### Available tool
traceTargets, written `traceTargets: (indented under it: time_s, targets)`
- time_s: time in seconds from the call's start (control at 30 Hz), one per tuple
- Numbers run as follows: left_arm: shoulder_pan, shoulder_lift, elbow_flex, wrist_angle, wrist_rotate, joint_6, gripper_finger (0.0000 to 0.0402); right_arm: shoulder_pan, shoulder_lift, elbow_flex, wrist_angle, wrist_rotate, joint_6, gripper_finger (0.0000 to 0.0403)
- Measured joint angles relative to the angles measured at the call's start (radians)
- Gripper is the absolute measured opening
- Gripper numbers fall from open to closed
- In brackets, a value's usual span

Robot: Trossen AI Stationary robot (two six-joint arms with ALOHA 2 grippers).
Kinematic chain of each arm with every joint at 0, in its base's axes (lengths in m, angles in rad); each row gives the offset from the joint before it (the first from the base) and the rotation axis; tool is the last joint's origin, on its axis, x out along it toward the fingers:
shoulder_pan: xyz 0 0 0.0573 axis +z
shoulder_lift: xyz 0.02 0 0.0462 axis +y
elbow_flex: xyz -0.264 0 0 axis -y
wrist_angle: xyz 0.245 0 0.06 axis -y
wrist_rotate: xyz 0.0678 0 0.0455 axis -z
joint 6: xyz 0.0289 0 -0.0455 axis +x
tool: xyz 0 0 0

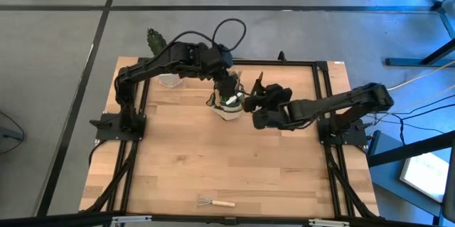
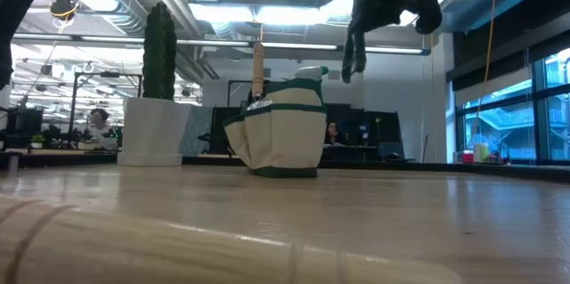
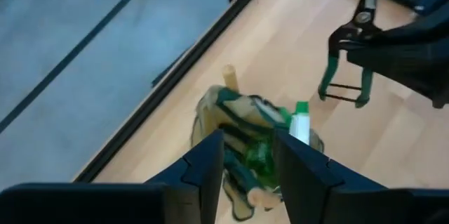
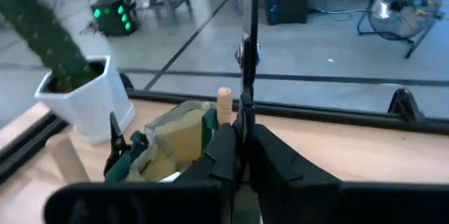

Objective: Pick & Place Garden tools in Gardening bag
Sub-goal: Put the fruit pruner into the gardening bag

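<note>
The cream-and-green gardening bag (image 1: 229,106) stands upright on its base at the table's far middle. A wooden tool handle (image 2: 258,66) and a white-and-green item (image 3: 300,122) stick out of its top. My left gripper (image 3: 249,171) hovers open just above the bag, its fingers clear of it. To the right of the bag and higher than its rim, my right gripper (image 4: 242,157) is shut on green-handled pruning shears (image 2: 354,52). A little wire rake (image 1: 215,201) with a wooden handle lies flat near the table's near edge. My right gripper pinches the shears between its two fingers, on their flat sides just on the handle side of the pivot (image 4: 246,97). It comes from the table's right, slanting slightly down. The shears are lifted clear, with the green handles (image 3: 328,69) hanging down and the blades pointing up.
A cactus in a white hexagonal pot (image 4: 84,104) stands at the table's far left, behind the bag. A black frame rail (image 1: 213,61) runs around the wooden top. Bare wood lies between the bag and the rake.
</note>
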Motion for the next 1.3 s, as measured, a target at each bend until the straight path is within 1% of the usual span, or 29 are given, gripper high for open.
traceTargets:
  time_s: [0.07, 0.17, 0.23, 0.37, 0.43, 0.5, 0.6, 0.63, 0.7, 0.83, 0.9, 0.97, 1.13, 1.3]
  targets:
    - [-0.020, -0.003, 0.000, -0.025, -0.034, -0.032, 0.0115, 0.000, 0.023, 0.000, -0.001, 0.042, 0.047, 0.0026]
    - [-0.053, -0.011, 0.000, -0.061, -0.061, -0.072, 0.0110, -0.002, 0.039, 0.000, -0.003, 0.120, 0.076, 0.0026]
    - [-0.079, -0.012, 0.000, -0.075, -0.101, -0.095, 0.0106, -0.008, 0.040, 0.000, -0.005, 0.148, 0.102, 0.0026]
    - [-0.120, -0.012, 0.000, -0.101, -0.173, -0.143, 0.0099, -0.026, 0.040, -0.040, 0.033, 0.161, 0.174, 0.0026]
    - [-0.145, -0.012, -0.006, -0.111, -0.191, -0.174, 0.0097, -0.039, 0.052, -0.075, 0.049, 0.171, 0.220, 0.0026]
    - [-0.169, -0.011, -0.017, -0.116, -0.200, -0.188, 0.0094, -0.049, 0.056, -0.123, 0.060, 0.150, 0.276, 0.0026]
    - [-0.211, -0.011, -0.027, -0.143, -0.227, -0.220, 0.0092, -0.054, 0.072, -0.177, 0.164, 0.143, 0.318, 0.0026]
    - [-0.227, -0.011, -0.034, -0.139, -0.241, -0.228, 0.0092, -0.054, 0.073, -0.187, 0.181, 0.142, 0.315, 0.0026]
    - [-0.259, -0.010, -0.047, -0.142, -0.263, -0.237, 0.0092, -0.054, 0.082, -0.182, 0.270, 0.139, 0.278, 0.0026]
    - [-0.295, -0.008, -0.047, -0.139, -0.305, -0.249, 0.0092, -0.061, 0.085, -0.184, 0.433, 0.132, 0.109, 0.0026]
    - [-0.300, -0.007, -0.047, -0.139, -0.316, -0.267, 0.0092, -0.072, 0.085, -0.183, 0.493, 0.127, 0.029, 0.0026]
    - [-0.311, -0.007, -0.047, -0.139, -0.321, -0.279, 0.0092, -0.085, 0.085, -0.183, 0.533, 0.121, -0.016, 0.0026]
    - [-0.330, -0.008, -0.047, -0.139, -0.324, -0.287, 0.0092, -0.106, 0.087, -0.183, 0.559, 0.077, -0.042, 0.0026]
    - [-0.331, -0.009, -0.047, -0.139, -0.344, -0.296, 0.0092, -0.112, 0.150, -0.163, 0.567, 0.038, -0.022, 0.0026]
